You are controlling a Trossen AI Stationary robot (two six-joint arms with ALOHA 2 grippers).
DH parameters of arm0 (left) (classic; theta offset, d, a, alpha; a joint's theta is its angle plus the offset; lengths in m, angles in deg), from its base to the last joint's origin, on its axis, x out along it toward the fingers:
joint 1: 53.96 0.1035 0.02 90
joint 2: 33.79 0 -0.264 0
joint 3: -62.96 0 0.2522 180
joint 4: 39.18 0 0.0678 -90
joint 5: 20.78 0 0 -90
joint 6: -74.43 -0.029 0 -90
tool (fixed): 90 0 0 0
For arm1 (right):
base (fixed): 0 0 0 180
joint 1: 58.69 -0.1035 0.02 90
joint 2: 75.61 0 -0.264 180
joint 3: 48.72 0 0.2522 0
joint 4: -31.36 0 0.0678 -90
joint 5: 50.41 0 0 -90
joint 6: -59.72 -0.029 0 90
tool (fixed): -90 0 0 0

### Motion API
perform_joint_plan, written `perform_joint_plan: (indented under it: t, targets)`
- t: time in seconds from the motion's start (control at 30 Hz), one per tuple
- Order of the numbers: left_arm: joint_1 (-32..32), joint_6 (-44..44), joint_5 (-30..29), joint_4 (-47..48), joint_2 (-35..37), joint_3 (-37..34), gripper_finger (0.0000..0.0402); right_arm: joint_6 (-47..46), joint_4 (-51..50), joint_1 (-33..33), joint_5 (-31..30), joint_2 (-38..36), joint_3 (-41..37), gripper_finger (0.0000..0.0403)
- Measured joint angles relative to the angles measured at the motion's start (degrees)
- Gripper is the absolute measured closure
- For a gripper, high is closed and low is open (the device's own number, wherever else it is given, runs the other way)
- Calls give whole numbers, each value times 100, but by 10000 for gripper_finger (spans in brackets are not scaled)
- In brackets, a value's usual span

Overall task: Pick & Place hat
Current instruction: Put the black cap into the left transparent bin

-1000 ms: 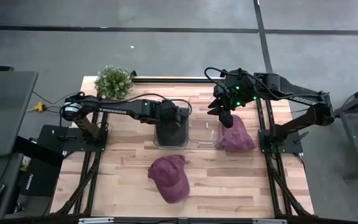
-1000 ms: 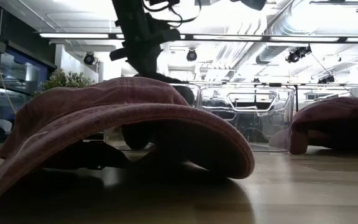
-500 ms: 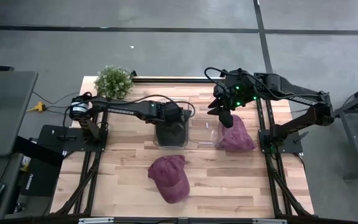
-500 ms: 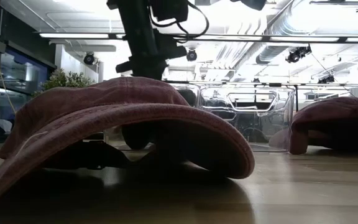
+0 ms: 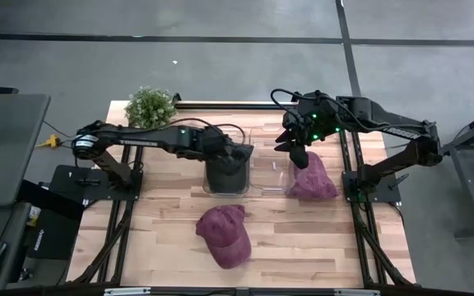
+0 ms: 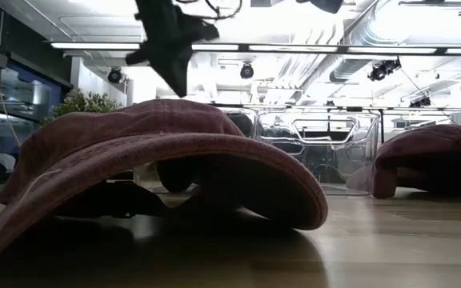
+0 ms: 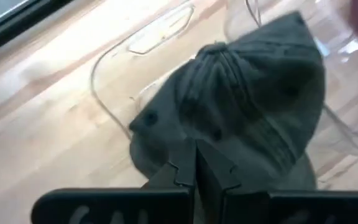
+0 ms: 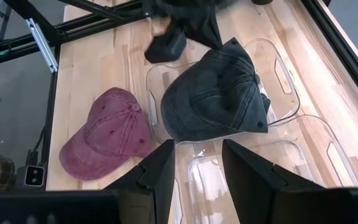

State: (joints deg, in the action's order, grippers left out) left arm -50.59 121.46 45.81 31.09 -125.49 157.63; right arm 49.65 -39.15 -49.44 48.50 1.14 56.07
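At twelve o'clock on my butcher-block wooden table (image 5: 163, 222), the left gripper (image 7: 196, 169), fingers pressed together and empty, hangs above the dark grey denim cap (image 5: 227, 174) lying in the left clear plastic bin (image 8: 156, 93). I judge a straight lift clear of the bin walls best. A maroon cap (image 5: 225, 235) lies at six o'clock; another maroon cap (image 5: 312, 177) at three, beneath my right gripper (image 8: 196, 163), fingers spread. A small green potted plant (image 5: 151, 107) sits at eleven; fluorescent ceiling lights (image 6: 238, 47) glare beyond.
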Motion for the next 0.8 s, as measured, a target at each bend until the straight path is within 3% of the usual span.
perform_joint_plan:
  t: [0.13,0.33,0.57,0.8]
  targets:
    - [5,468,359,829,-57,-25,401,0,0,0,-2,0,0,274]
    - [81,992,896,817,-53,-143,401,1,-2,0,-79,0,0,274]
    - [117,1646,547,1267,-40,-283,401,2,-11,0,-85,0,0,274]
    - [118,1630,540,703,-40,-280,401,0,-6,0,-85,0,0,274]
